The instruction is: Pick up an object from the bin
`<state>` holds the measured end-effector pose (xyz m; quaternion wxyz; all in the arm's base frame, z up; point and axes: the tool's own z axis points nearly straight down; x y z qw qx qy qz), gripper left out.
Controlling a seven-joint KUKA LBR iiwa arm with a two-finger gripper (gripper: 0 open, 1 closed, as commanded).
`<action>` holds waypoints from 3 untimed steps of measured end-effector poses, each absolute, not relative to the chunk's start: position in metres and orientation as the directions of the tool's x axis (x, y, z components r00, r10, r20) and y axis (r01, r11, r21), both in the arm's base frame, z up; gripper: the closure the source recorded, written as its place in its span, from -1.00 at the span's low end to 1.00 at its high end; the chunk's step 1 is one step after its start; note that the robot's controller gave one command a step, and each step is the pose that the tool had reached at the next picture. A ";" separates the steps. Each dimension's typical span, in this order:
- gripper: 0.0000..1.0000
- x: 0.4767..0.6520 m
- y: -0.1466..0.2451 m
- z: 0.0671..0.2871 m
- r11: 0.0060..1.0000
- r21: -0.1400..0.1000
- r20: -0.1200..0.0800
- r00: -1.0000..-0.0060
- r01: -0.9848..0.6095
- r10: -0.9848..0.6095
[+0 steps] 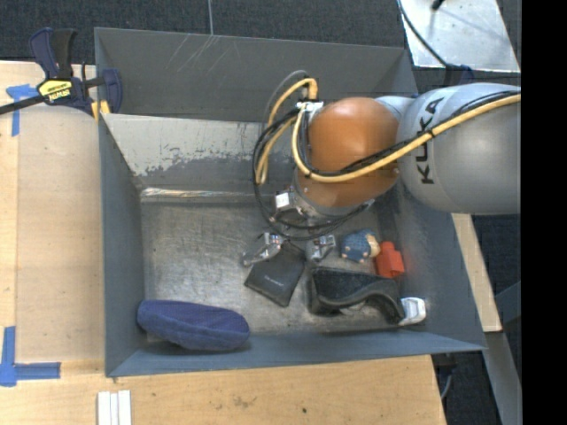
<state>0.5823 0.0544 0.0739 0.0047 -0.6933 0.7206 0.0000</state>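
My gripper hangs under the orange dome in the middle of the bin, low over the floor. Its two metal fingertips stand apart, open, on either side of the upper corner of a flat black square pad. The pad lies on the bin floor and is not lifted. Just right of the gripper lie a small blue figure and a red-orange block. A curved black strap-like thing with a white end lies below them.
A dark blue soft pouch rests in the bin's front left corner. The arm and its yellow and black cables cover the back right part of the bin. Bare floor stretches across the left half.
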 end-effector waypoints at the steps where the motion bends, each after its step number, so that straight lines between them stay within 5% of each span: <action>1: -1.00 0.584 0.055 0.076 0.042 -0.006 -0.005 -0.042 -0.999 -0.999; 2: 1.00 0.586 0.058 0.079 0.042 -0.009 -0.008 -0.042 -0.999 -0.999; 3: 1.00 0.588 0.058 0.143 0.044 -0.009 -0.003 -0.044 -0.999 -0.999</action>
